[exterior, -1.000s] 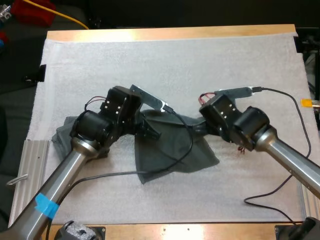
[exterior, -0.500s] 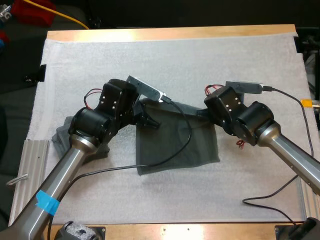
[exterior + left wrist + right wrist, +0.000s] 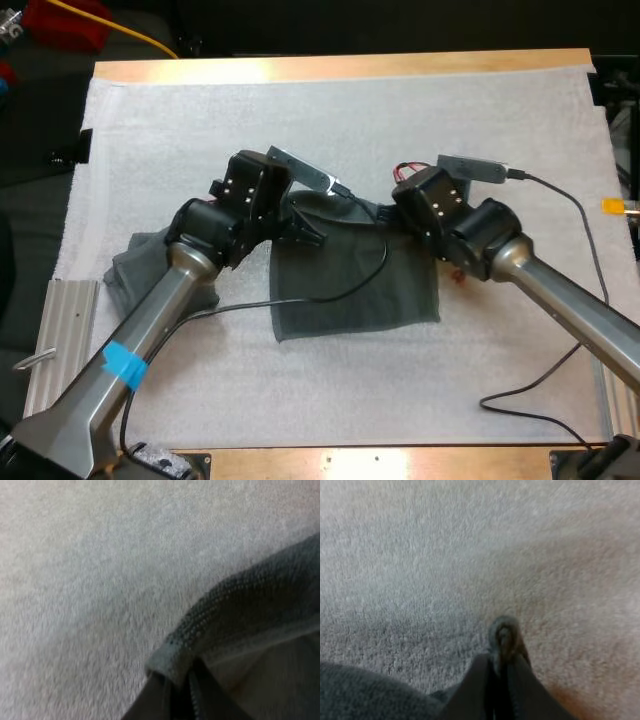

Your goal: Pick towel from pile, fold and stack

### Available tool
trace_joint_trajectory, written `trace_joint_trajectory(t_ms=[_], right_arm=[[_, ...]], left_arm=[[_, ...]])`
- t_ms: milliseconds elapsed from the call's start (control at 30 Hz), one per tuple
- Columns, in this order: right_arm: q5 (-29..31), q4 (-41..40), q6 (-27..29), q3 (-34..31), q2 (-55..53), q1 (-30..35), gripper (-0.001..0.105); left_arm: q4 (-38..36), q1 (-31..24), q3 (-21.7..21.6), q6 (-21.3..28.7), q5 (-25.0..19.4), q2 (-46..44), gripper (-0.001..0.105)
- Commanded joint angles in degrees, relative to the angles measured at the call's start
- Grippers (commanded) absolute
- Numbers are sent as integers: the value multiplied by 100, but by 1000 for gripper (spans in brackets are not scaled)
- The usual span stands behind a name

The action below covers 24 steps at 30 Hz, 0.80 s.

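Observation:
A dark grey-green towel [image 3: 350,280] lies spread as a rough rectangle in the middle of the white mat [image 3: 330,130]. My left gripper [image 3: 306,234] is at its far left corner, shut on the towel's hemmed edge [image 3: 225,605]; in the left wrist view that gripper [image 3: 179,682] pinches the fold. My right gripper [image 3: 386,214] holds the far right corner, and in the right wrist view it [image 3: 502,660] is shut on a small tuft of towel [image 3: 504,632]. A second, crumpled towel [image 3: 130,268] lies under my left arm.
A ribbed metal plate [image 3: 55,340] sits at the mat's near left edge. A wooden table edge [image 3: 340,68] runs along the far side. Bare mat stretches beyond both grippers and along the near side.
Both grippers have moved toward the far side with the towel's corners. The towel has been drawn from a crooked, bunched shape into a flatter rectangle.

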<state>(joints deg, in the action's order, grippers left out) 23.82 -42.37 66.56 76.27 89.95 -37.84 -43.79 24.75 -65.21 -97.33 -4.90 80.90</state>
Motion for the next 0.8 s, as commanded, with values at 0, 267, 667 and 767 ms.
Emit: trace_joint_trajectory(t_ms=[0,267,667,767], right_arm=[[39,104,-16,21,52,41,2],[-96,525,5,21,568,294,2],[-705,1607,5,21,884,606,32],[-929,2026,77,21,882,621,49]], left_arm=[[153,-5,-11,-3,-115,30,0],[527,-169,-11,38,-391,496,3],[1058,-827,-11,38,63,730,71],[1119,-831,-11,38,41,730,69]])
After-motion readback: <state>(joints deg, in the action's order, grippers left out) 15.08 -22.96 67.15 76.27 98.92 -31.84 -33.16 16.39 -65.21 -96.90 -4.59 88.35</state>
